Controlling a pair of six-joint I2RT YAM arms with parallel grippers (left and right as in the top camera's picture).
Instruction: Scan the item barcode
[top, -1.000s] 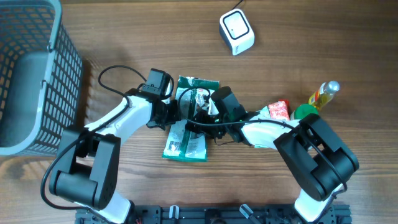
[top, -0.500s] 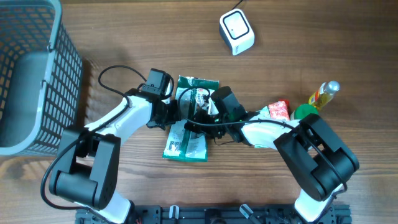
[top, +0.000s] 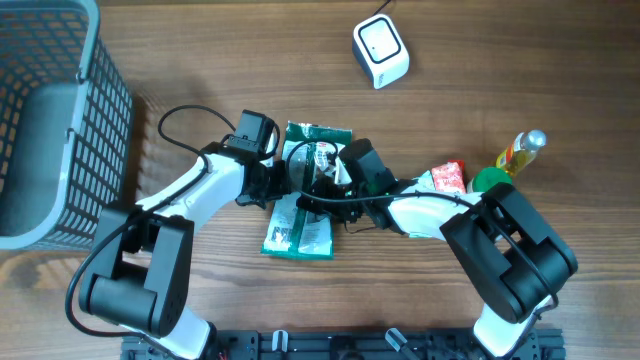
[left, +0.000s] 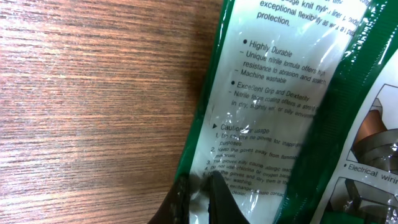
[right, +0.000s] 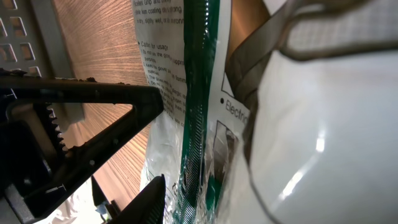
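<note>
The item is a green and clear glove package lying mid-table under both wrists. My left gripper is shut on the package's left edge; the left wrist view has its fingertips pinching the clear film beside the printed text. From the right, my right gripper closes on the same package; one dark finger presses the film beside the green seal, and the other finger is hidden. The white scanner sits at the far side. No barcode can be made out.
A grey mesh basket stands at the left edge. A red carton, a green-capped item and a yellow bottle lie right of the package, beside the right arm.
</note>
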